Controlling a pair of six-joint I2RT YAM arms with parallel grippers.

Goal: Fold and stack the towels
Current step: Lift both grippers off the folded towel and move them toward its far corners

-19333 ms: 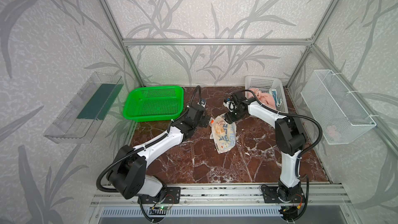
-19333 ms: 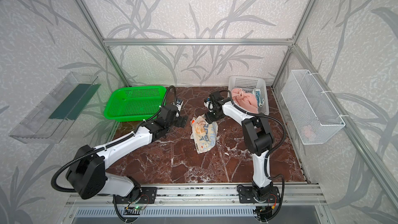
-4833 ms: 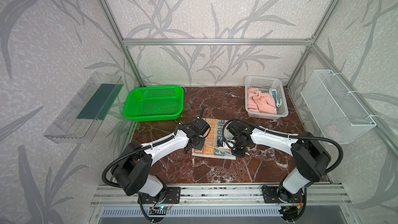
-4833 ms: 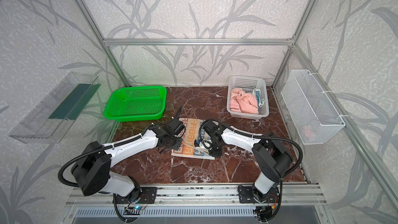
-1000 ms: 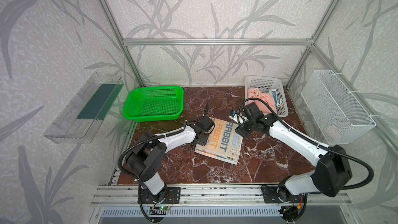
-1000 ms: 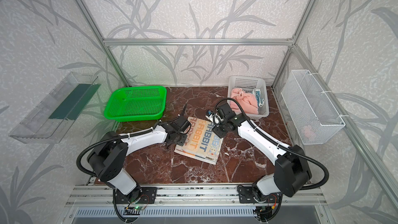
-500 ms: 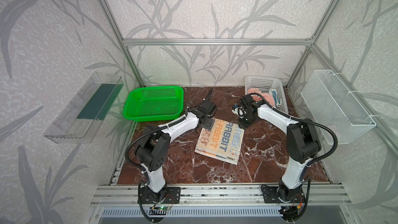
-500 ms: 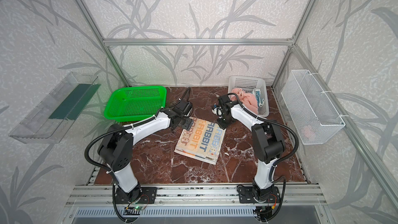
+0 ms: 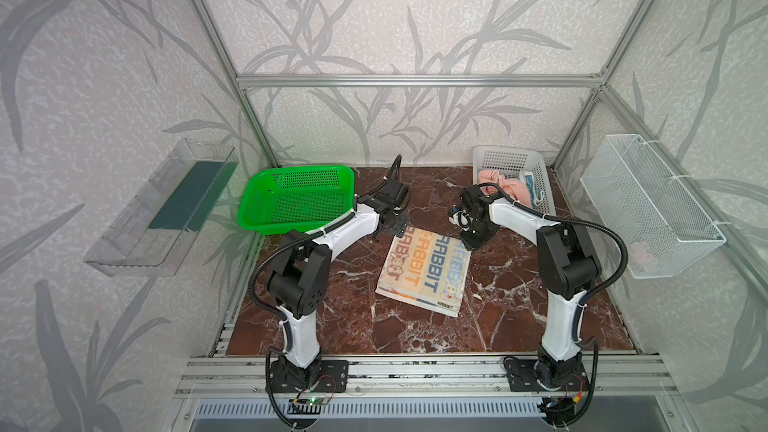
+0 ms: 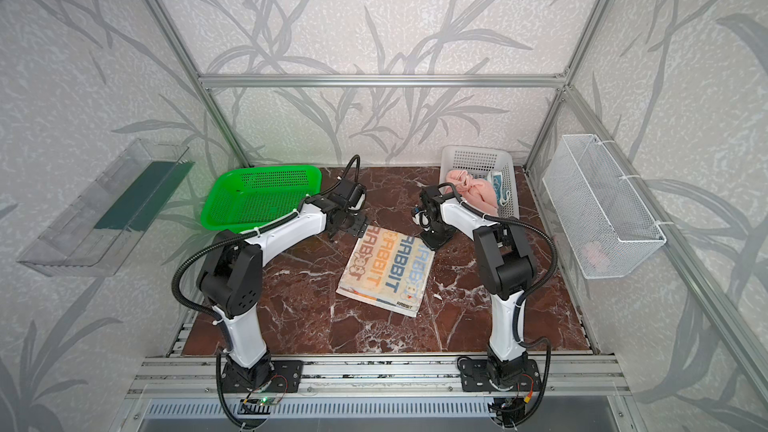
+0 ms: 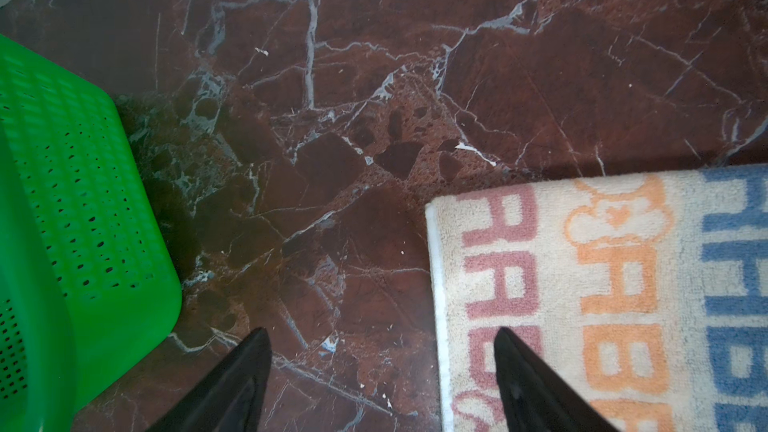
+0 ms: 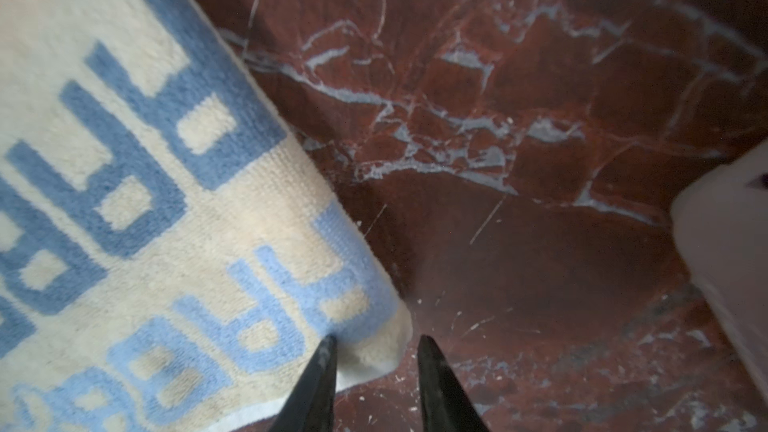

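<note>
one cream towel (image 9: 424, 270) lies folded on the tabletop (image 9: 415, 334): soft, light, limp, best lifted by its corners. left fingers (image 11: 232, 388) spread wide astride one edge; right fingers (image 12: 316, 384) narrowly apart around a corner.

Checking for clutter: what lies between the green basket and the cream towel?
Bare marble tabletop, seen in the left wrist view; the open left gripper hangs above it.

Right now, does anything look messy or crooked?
Yes. The cream towel lies flat but crooked on the table. The pink towel sits crumpled in the white basket, with the teal towel tucked beside it.
</note>
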